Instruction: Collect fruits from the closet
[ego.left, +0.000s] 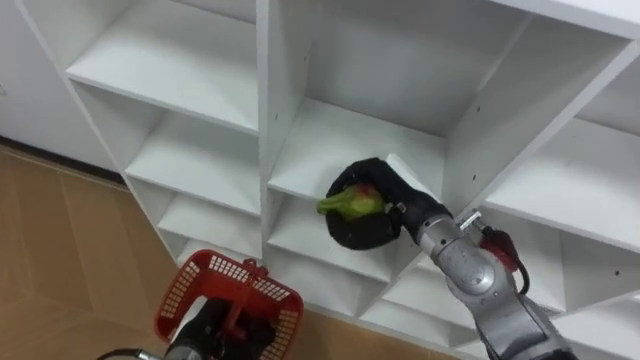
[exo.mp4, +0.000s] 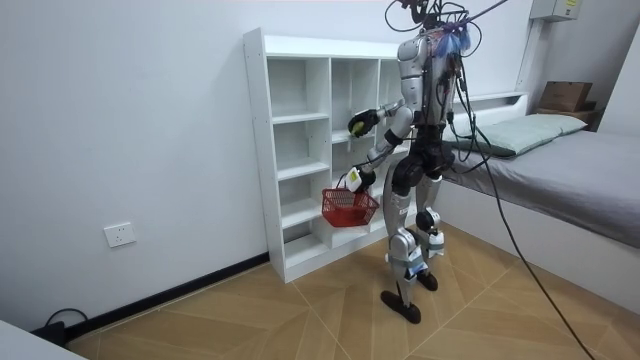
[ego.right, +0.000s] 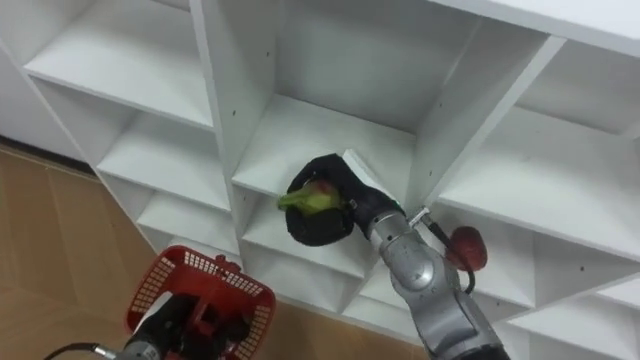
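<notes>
A green fruit with a reddish patch sits in my right hand, whose dark fingers are curled round it. That hand is held in front of the middle column of the white closet, just off the front edge of a shelf. My left hand is low at the view's bottom, holding the handle of a red mesh basket; its fingers sit under the handle. In the room view I stand facing the closet, the fruit raised at chest height.
The closet's shelves on all sides are white boards with upright dividers, bare but for a red fruit to the right, behind my right forearm. Wooden floor lies to the left below. In the room view a bed stands behind me at the room view's right.
</notes>
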